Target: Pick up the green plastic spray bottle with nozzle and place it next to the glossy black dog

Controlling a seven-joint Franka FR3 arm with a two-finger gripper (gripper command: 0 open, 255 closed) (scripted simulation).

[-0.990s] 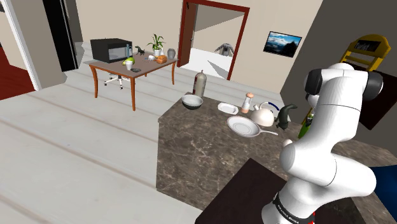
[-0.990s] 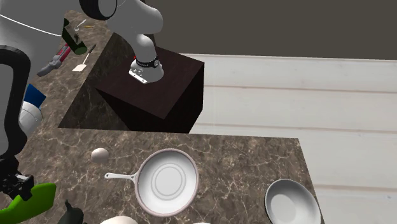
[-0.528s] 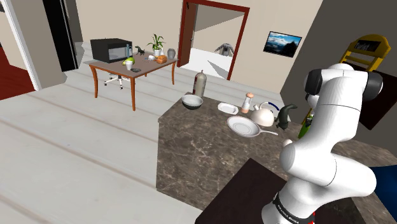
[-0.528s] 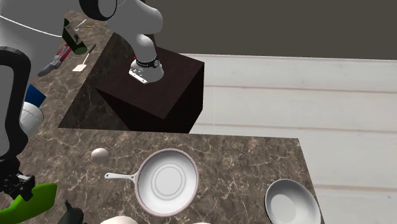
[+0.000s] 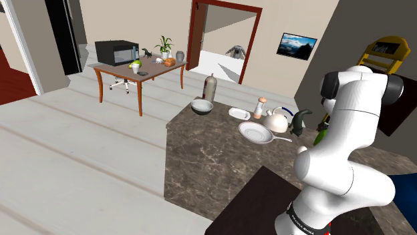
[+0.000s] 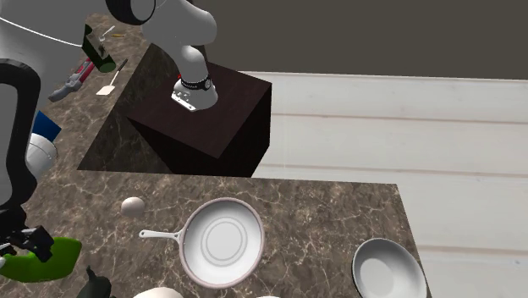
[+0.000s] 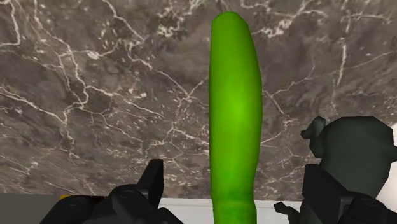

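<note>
The bright green spray bottle (image 7: 235,114) lies on the dark marble counter (image 7: 95,95), lengthwise between my gripper's (image 7: 236,177) two black fingers, which stand apart and do not touch it. The gripper is open. The glossy black dog (image 7: 353,149) stands right beside the bottle, by one fingertip. In the second exterior view the bottle (image 6: 41,262) rests at the counter's left edge under the gripper (image 6: 25,240), with the dog (image 6: 95,286) just right of it. From the shoulder view, the bottle (image 5: 320,136) peeks out behind the arm, close to the dog (image 5: 302,120).
A white frying pan (image 6: 222,241), a white bowl (image 6: 387,269) and a small egg-shaped object (image 6: 132,205) sit on the counter. A kettle (image 5: 275,121) stands by the dog. The dark stand (image 6: 199,118) borders the counter. A table with a microwave (image 5: 116,51) is far off.
The fingers have parted and let go of the green bottle. It has dropped from a tilted hold to lie flat on the counter beside the dog.
</note>
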